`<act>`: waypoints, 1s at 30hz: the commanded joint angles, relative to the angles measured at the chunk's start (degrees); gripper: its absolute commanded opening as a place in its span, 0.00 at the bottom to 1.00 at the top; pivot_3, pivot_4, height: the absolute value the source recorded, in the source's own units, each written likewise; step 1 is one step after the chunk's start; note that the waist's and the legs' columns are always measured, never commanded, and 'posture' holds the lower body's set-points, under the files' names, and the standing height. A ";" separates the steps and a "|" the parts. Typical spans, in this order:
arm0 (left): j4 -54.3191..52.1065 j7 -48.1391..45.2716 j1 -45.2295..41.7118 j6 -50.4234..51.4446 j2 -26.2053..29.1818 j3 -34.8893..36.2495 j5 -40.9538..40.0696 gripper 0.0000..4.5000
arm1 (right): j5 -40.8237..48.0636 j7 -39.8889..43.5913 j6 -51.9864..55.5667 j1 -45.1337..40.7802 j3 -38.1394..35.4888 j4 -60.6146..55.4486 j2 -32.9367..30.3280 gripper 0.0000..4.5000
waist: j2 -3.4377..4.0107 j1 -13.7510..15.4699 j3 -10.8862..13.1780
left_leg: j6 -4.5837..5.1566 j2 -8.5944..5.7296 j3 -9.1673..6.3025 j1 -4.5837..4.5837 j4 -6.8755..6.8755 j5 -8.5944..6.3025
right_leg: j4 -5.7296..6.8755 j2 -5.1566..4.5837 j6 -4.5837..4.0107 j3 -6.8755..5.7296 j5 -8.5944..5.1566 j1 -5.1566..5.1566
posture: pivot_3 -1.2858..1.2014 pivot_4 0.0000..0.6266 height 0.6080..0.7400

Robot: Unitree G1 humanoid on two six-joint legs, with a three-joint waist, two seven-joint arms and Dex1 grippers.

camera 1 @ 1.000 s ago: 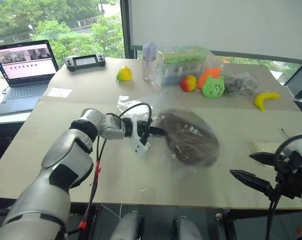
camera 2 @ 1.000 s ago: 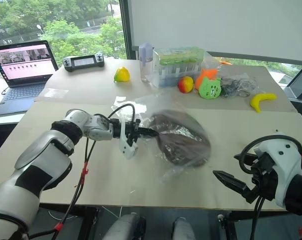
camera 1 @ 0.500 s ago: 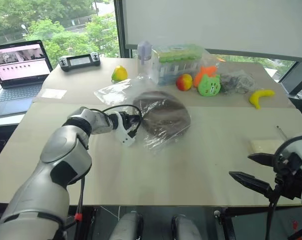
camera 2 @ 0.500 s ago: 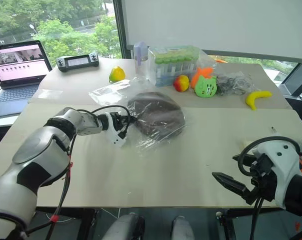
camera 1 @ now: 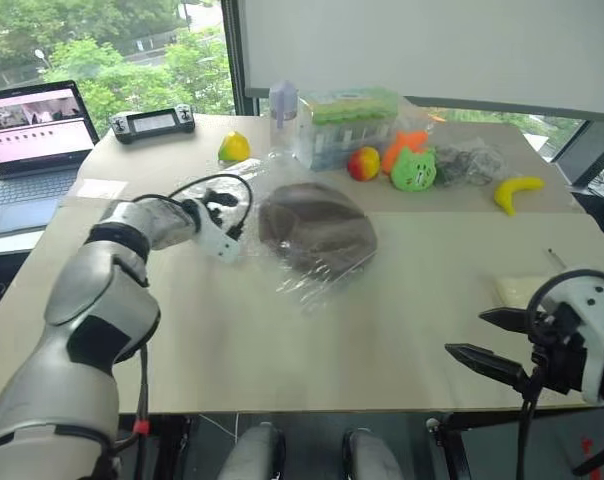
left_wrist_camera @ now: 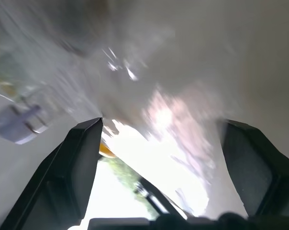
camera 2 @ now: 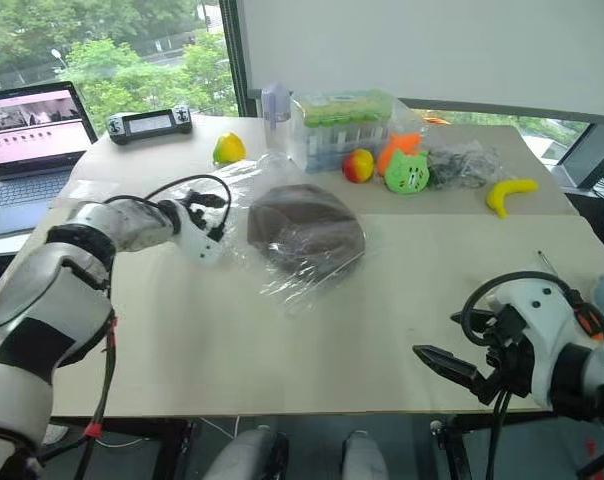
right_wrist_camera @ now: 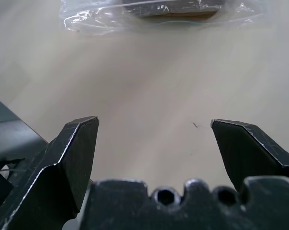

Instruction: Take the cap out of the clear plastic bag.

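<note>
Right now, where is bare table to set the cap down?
Free: the near table between the clear plastic bag and the right gripper. Crowded: the far edge, from the bottle to the banana.

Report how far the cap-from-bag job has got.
Done: nothing that counts yet; the cap lies inside the clear plastic bag on the table. In hand: nothing gripped; the left hand sits open at the bag's left edge, and the right hand waits open near the table's front right. Left: hold the bag and pull the cap out.
</note>
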 commanded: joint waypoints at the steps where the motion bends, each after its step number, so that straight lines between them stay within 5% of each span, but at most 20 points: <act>1: -0.80 -28.92 2.07 -6.14 -0.20 18.09 -22.18 0.89 | -2.55 0.67 -2.23 -1.85 0.48 0.23 -0.74 1.00 | 0.03 0.00 -0.02 | 0.00 0.00 -0.01 0.00 0.01 0.00 | 0.01 0.00 -0.01 -0.01 0.01 0.01 | 0.52 0.24 0.99; 6: -10.43 -69.09 4.11 6.28 -6.46 34.99 -47.98 0.89 | -6.38 0.29 -3.27 -3.72 2.75 1.70 -0.19 1.00 | 0.04 0.84 -0.01 | 0.06 0.00 -0.19 -0.03 0.47 -0.04 | 0.01 -0.08 -0.01 -0.33 0.00 0.02 | 0.52 0.24 0.99; 8: -26.55 -76.36 8.15 17.82 -8.51 34.77 -54.19 0.89 | -6.94 0.41 -3.29 -3.69 3.64 1.14 0.48 1.00 | 0.04 0.62 -0.02 | 0.12 0.00 -0.22 -0.09 0.64 -0.08 | -0.04 -0.09 0.00 -0.43 0.01 0.18 | 0.52 0.24 0.99; 11: -50.10 -74.52 15.10 32.42 -13.56 33.77 -60.05 0.89 | -6.69 -0.66 -3.39 -4.25 5.06 0.24 1.68 1.00 | 0.12 0.09 -0.07 | 0.14 0.01 -0.21 -0.13 0.64 -0.11 | 0.09 -0.11 0.03 -0.24 0.03 0.26 | 0.52 0.24 0.99; 17: -69.23 -72.86 24.21 39.61 -15.59 25.68 -56.85 0.89 | -5.86 -2.68 -2.89 -4.90 5.99 -1.24 3.44 1.00 | 0.24 -0.88 -0.13 | 0.14 0.01 -0.16 -0.01 0.55 -0.11 | 0.08 0.05 0.04 0.07 0.04 0.28 | 0.52 0.24 0.99; 22: -66.55 -64.38 23.10 36.00 -15.93 20.91 -48.24 0.89 | -5.76 -3.59 -2.59 -2.96 4.50 -2.48 4.74 1.00 | 0.34 -0.71 -0.16 | 0.03 0.13 -0.12 0.38 0.47 -0.03 | 0.16 0.27 -0.06 0.24 0.08 0.46 | 0.52 0.24 0.99; 30: -66.16 -47.82 26.59 44.29 -23.65 17.37 -39.67 0.89 | -4.50 -5.58 -2.49 -1.37 2.91 -3.90 5.78 1.00 | 0.46 0.25 -0.23 | 0.10 0.12 -0.12 0.44 0.48 -0.08 | 0.02 0.28 -0.01 0.24 0.10 0.60 | 0.52 0.24 0.99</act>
